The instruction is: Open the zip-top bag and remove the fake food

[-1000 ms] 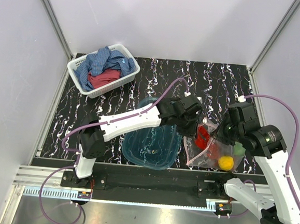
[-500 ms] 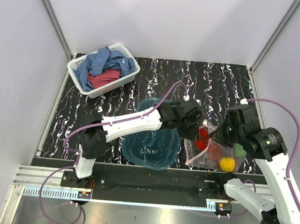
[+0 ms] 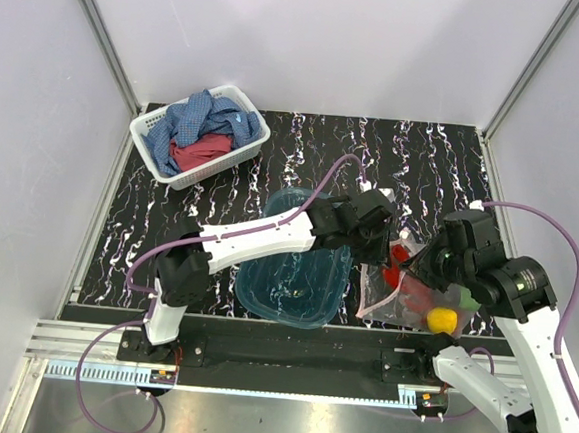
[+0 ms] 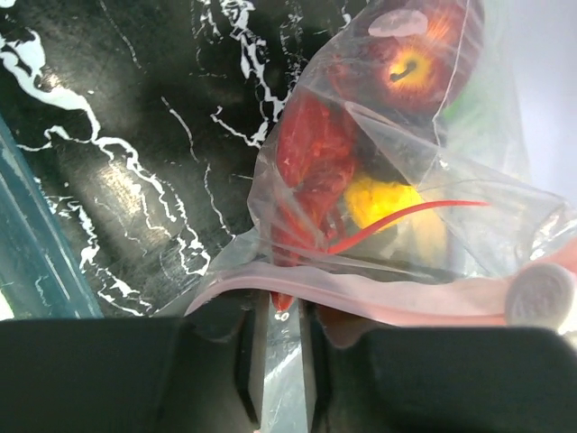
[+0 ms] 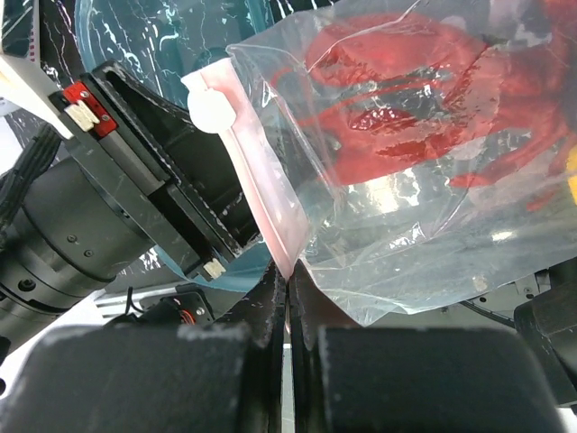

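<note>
The zip-top bag (image 3: 409, 294) lies right of the tub, its pinkish zip strip (image 4: 388, 298) facing my left gripper (image 3: 382, 246). It holds fake food: a red lobster (image 4: 306, 171), a yellow fruit (image 3: 440, 318) and a dark red fruit (image 4: 415, 63). In the left wrist view my left gripper (image 4: 281, 311) sits at the bag's mouth. Its jaws stand a narrow gap apart, and clear plastic shows in that gap under the strip. My right gripper (image 5: 288, 280) is shut on the pink strip's edge of the bag (image 5: 406, 180), holding that side up.
A teal translucent tub (image 3: 290, 277) stands just left of the bag, under my left forearm. A white basket (image 3: 154, 126) of blue and red cloths sits at the back left. The table's front edge runs close below the bag.
My left gripper has slid right onto the bag's mouth and its jaws have narrowed. The right arm has shifted slightly right and nearer, still gripping the bag.
</note>
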Robot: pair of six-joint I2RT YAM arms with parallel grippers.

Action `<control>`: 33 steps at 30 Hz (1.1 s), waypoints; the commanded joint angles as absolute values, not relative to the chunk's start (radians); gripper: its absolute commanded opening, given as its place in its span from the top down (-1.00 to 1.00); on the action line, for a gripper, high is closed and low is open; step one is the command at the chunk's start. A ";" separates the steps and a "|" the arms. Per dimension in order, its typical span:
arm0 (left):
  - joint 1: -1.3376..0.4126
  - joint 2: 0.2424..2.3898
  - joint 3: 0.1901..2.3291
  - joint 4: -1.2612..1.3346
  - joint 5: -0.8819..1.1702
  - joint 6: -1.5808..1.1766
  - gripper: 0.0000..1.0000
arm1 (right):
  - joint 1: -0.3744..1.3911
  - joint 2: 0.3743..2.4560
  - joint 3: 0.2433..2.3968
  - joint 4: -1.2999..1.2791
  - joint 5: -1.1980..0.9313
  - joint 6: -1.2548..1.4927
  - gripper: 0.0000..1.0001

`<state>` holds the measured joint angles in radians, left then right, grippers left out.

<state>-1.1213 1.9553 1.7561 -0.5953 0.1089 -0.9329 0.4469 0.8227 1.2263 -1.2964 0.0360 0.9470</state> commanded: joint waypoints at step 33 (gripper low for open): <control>-1.206 1.781 2.045 -0.721 -0.166 -0.499 1.00 | 0.446 0.807 1.258 -1.371 0.262 0.916 1.00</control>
<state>-1.2213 1.8122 1.9709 -0.7189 -0.1192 -0.6048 0.4469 0.8417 1.2678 -1.3338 0.2440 0.9035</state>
